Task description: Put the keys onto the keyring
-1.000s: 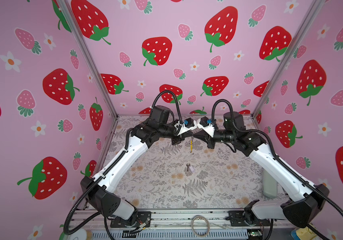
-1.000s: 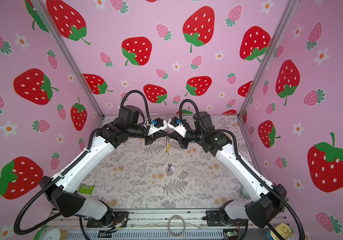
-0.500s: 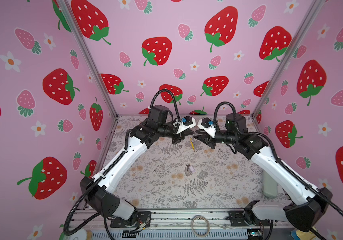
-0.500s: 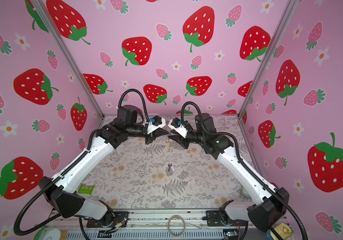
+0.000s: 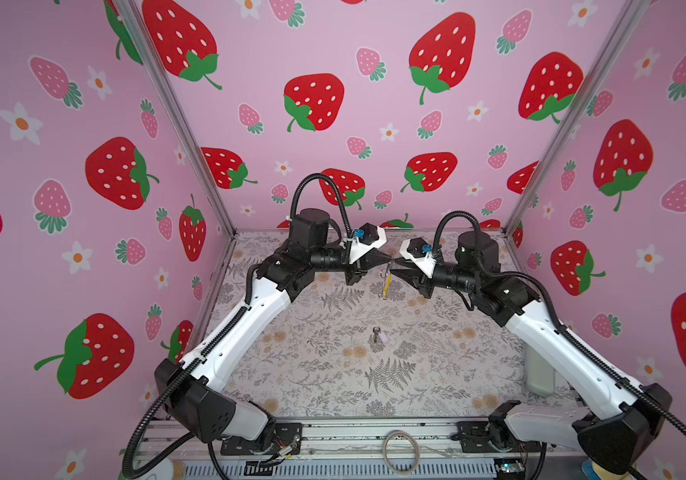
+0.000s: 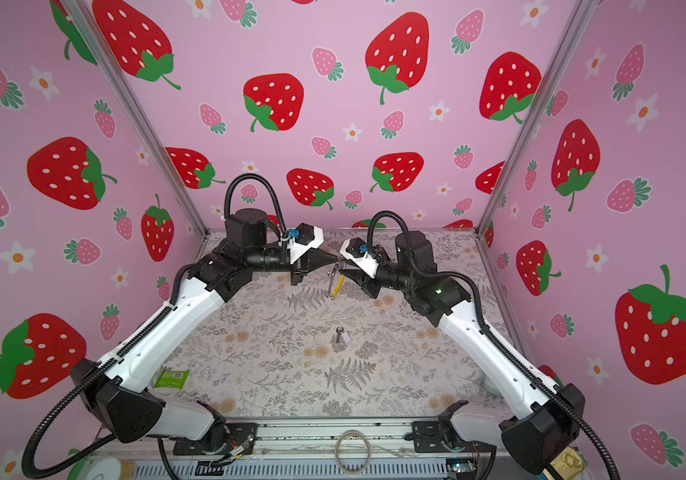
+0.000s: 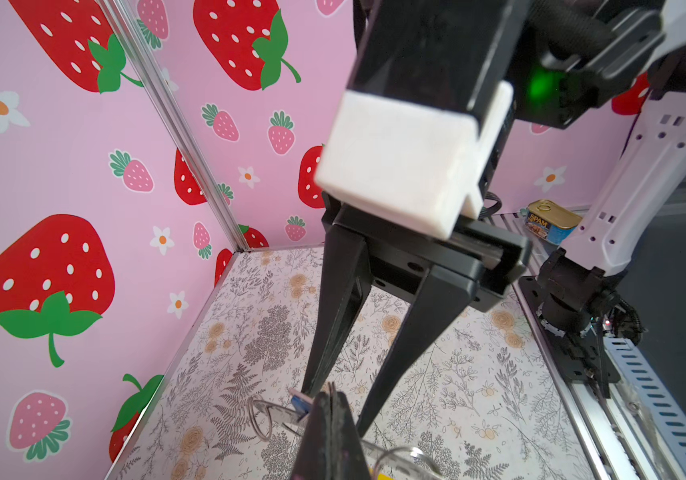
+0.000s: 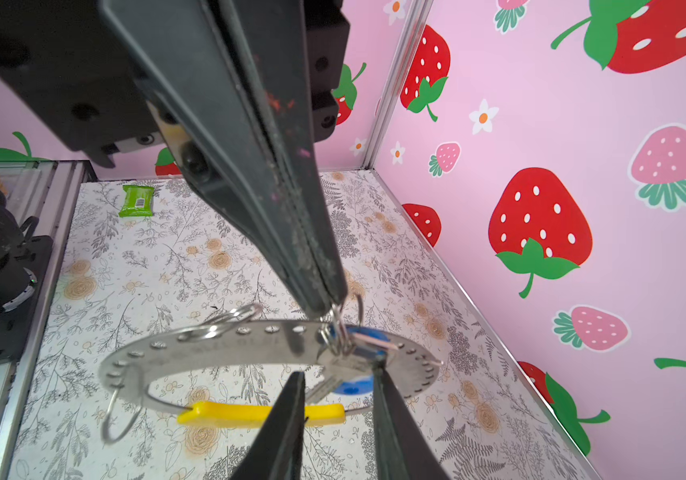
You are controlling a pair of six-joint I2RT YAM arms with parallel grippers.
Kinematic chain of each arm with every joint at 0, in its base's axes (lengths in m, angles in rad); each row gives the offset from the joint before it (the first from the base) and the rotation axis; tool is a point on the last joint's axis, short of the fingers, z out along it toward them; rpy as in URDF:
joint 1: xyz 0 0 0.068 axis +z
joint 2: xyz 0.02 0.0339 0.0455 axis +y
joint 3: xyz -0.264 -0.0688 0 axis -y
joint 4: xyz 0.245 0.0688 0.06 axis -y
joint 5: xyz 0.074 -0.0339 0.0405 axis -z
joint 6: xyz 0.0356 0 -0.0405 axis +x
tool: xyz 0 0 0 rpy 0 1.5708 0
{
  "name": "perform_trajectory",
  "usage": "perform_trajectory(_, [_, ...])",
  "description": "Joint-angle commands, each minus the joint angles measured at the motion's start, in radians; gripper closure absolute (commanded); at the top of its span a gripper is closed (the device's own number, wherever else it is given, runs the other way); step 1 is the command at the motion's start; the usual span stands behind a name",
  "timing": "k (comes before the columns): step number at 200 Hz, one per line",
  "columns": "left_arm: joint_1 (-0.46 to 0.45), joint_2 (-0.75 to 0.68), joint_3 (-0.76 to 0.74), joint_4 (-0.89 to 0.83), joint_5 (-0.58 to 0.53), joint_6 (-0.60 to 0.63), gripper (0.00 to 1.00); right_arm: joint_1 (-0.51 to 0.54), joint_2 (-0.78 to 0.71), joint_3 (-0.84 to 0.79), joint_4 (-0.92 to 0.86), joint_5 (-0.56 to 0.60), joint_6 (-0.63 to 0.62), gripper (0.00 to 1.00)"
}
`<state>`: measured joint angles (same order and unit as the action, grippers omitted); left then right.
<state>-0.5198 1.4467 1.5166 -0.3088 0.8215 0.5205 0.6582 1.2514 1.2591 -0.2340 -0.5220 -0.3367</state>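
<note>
Above the far middle of the floral surface (image 5: 312, 374), the two arms meet tip to tip. The left gripper (image 8: 324, 299) has its jaws pressed fully together on the keyring (image 8: 208, 345), pinching it at a cluster of small metal loops on its rim. The ring hangs in the air with its yellow section (image 8: 241, 413) lowest. The right gripper (image 8: 337, 374) has its jaws about a quarter open, one on each side of the blue-tagged key (image 8: 354, 388), and grips nothing. That key sits against the ring just beside the left pinch and seems to hang from one of the loops there; whether it is fully threaded I cannot tell. The lilac-tagged key (image 5: 378, 336) lies alone on the surface nearer the front, well apart from both arms, in both top views. By my reading the task is about half done. One key looks delivered, and the second has yet to be picked up, carried to the ring and worked onto a loop.
</note>
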Motion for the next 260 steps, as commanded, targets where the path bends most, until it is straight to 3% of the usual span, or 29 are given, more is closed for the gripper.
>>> perform_trajectory(1, [-0.003, -0.017, -0.001, 0.045, 0.034, -0.014, 1.0, -0.003, -0.02, 0.014, 0.029, -0.032, 0.008, 0.68])
perform_trajectory(157, [-0.035, -0.035, -0.054, 0.194, -0.056, -0.116, 1.0, -0.002, -0.011, 0.014, 0.109, 0.012, 0.094, 0.6])
perform_trajectory(260, [-0.035, -0.051, -0.064, 0.26, -0.078, -0.159, 1.0, -0.002, -0.007, 0.0, 0.076, 0.05, 0.053, 0.79])
